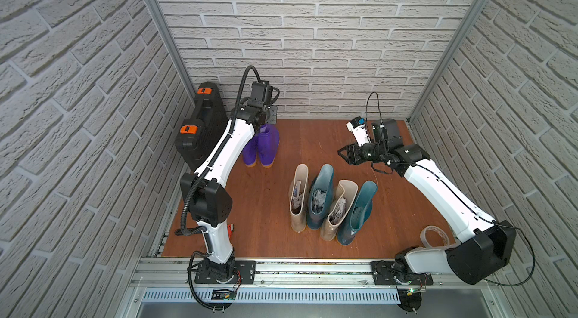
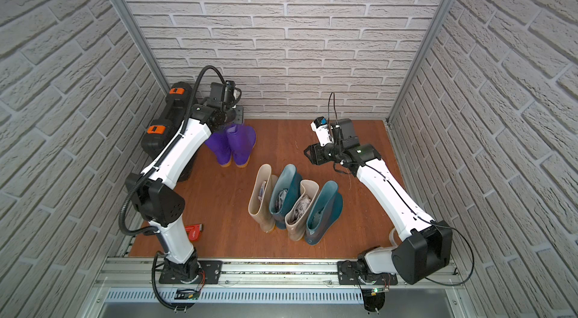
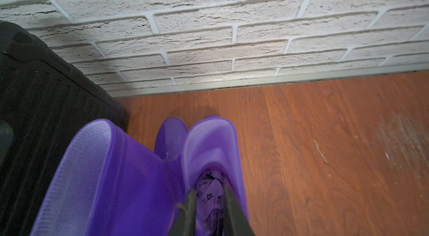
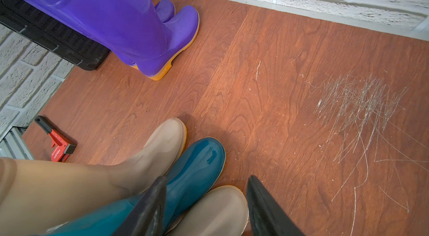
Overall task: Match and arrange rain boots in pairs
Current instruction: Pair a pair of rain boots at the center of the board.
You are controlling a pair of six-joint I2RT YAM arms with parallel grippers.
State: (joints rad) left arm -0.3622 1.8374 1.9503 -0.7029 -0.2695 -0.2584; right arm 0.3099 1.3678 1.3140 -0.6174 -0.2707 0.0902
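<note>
Purple boots (image 1: 262,147) stand upright at far left, side by side, toes to the far wall, tight beside the black case (image 1: 200,125). Left fingers (image 3: 185,214) sit slightly apart over the right one's stuffed mouth. Mid-desk (image 1: 266,222), beige boots (image 1: 298,204) and teal boots (image 1: 320,194) alternate in an upright row, toes far. Right fingers (image 4: 262,204) are apart and empty, just beyond the row.
</note>
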